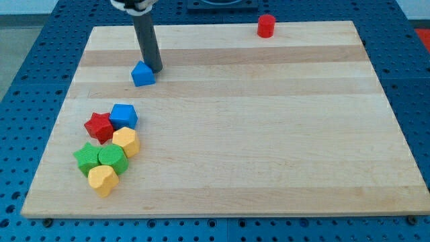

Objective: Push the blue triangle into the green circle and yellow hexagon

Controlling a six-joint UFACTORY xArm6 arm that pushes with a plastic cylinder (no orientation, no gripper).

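The blue triangle (142, 74) lies on the wooden board near the view's top left. My tip (154, 69) stands just at its upper right side, touching or nearly touching it. The green circle (111, 158) sits in a cluster at the view's lower left, with the yellow hexagon (126, 141) touching it at its upper right. The triangle is well above this cluster.
In the cluster are also a red star (99, 126), a blue hexagon-like block (123, 115), a green star (86, 157) and a yellow heart-like block (103, 179). A red cylinder (266, 25) stands at the board's top edge. The board (269, 134) lies on a blue perforated table.
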